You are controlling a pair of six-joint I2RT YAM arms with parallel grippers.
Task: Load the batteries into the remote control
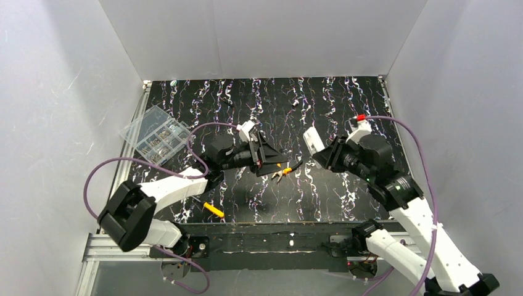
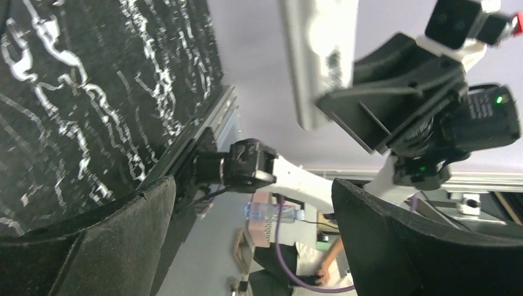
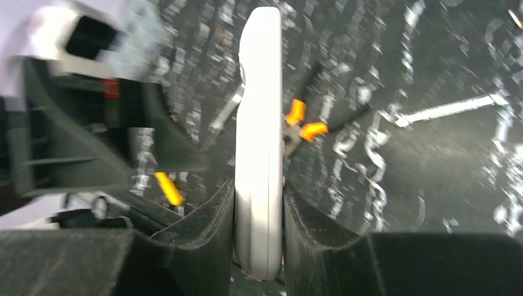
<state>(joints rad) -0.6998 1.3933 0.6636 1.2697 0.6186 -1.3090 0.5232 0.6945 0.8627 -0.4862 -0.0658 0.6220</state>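
Clamping the remote control (image 3: 259, 105) edge-on, the right gripper (image 3: 259, 192) is partly closed, one finger pressed on each broad face of the handset. The handset projects forward past the fingertips, raised clear of the table (image 1: 345, 191). Below and just beyond those fingertips lie pliers (image 3: 302, 123) with orange grips. Facing the right gripper, near the remote's free end, the left gripper (image 2: 247, 194) is spread wide and holds nothing. Behind the left gripper, near the table's front edge, lies a yellow piece (image 1: 214, 210). Farther behind its wrist, at the table's left edge, rests a clear compartment box (image 1: 157, 132).
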